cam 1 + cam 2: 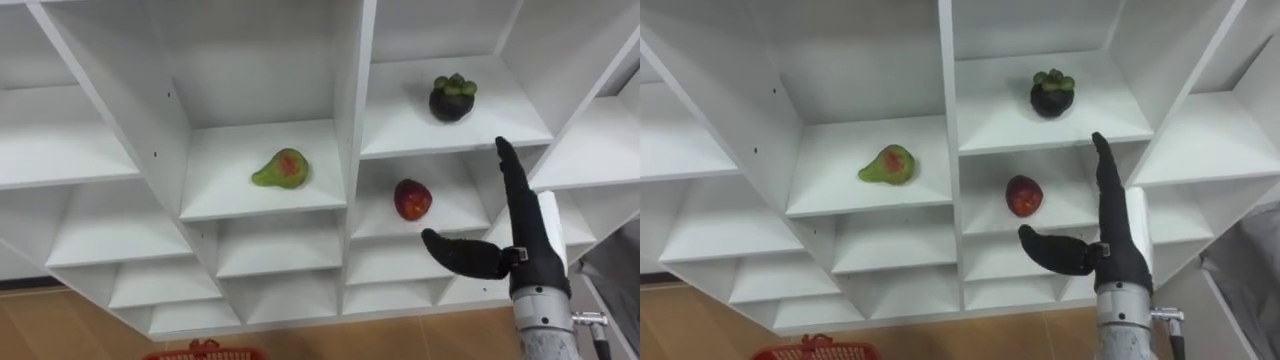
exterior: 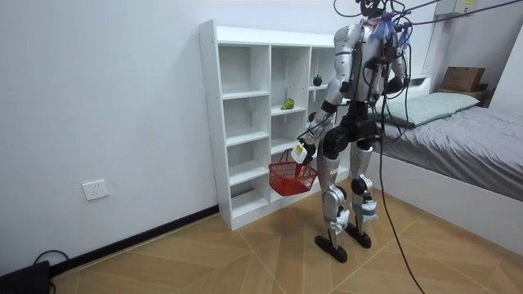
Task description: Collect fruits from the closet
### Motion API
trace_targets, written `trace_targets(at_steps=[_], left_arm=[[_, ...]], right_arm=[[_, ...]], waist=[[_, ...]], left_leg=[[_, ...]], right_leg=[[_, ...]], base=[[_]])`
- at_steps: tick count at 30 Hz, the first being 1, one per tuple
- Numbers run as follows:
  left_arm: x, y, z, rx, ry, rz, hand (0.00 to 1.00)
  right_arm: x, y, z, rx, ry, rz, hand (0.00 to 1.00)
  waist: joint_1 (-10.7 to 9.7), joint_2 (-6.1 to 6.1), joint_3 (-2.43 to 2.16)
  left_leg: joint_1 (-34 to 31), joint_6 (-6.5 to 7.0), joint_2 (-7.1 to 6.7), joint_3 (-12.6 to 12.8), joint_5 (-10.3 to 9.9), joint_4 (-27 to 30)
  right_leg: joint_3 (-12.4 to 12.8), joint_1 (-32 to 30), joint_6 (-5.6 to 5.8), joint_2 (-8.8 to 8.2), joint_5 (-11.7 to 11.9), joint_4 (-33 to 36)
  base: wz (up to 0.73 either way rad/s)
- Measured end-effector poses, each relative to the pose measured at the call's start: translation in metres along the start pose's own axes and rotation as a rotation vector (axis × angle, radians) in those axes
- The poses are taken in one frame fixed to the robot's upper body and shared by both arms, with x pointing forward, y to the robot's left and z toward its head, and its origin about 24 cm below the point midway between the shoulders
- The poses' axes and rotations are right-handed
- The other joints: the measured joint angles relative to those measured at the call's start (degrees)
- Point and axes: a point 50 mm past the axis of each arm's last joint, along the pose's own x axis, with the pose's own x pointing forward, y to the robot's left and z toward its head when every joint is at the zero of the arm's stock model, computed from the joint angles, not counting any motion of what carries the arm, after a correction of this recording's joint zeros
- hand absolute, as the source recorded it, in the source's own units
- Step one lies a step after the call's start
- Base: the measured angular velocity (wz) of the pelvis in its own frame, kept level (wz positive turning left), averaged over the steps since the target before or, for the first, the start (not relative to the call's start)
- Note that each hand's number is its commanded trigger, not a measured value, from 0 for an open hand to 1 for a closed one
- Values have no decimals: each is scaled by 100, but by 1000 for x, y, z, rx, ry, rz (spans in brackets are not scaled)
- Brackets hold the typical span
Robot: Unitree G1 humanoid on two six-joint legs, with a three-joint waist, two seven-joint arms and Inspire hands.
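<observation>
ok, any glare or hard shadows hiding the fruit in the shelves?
Left eye view: light is even, with no glare on the closet; the pear, red fruit and mangosteen stand out, with only soft shadow deep in the compartments. Room view: flat light too, no glare on the closet.

I'm standing right before the closet [image 1: 355, 120]. The pear [image 1: 282, 169] lies in a middle-column compartment, near its front edge. One column to the right and one shelf up sits the mangosteen [image 1: 452, 98], toward the back. Directly below it, in the next compartment, is the apple [image 1: 412, 199] — lower than the pear and to its right. My right hand [image 1: 520, 245] is up before that column, just right of the apple. The basket [image 2: 292, 176] hangs under my left hand [image 2: 304, 148] — low, before the closet's bottom shelves.
</observation>
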Motion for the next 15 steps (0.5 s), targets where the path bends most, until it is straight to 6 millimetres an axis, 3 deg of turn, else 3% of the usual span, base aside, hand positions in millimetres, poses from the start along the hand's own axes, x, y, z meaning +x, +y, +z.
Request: trace_targets(at_steps=[8,12,15], left_arm=[[1,-2,-5,8,23,-9,100],[1,1,-5,-10,27,-1,100],[2,2,-4,-8,23,0,100]], right_arm=[[13,3,23,27,-127,-15,0],[24,-2,35,29,-187,-48,0],[30,-5,45,37,-243,-76,0]], waist=[[7,-1,16],[22,-77,49],[34,-120,39]], left_leg=[[25,-13,17,57,8,32],[4,-13,15,61,8,30],[15,-13,16,59,8,25]], right_leg=[[86,10,-21,34,12,64],[86,-12,-23,34,12,44],[87,-4,-24,43,31,-31]], base=[[-3],[0],[0]])
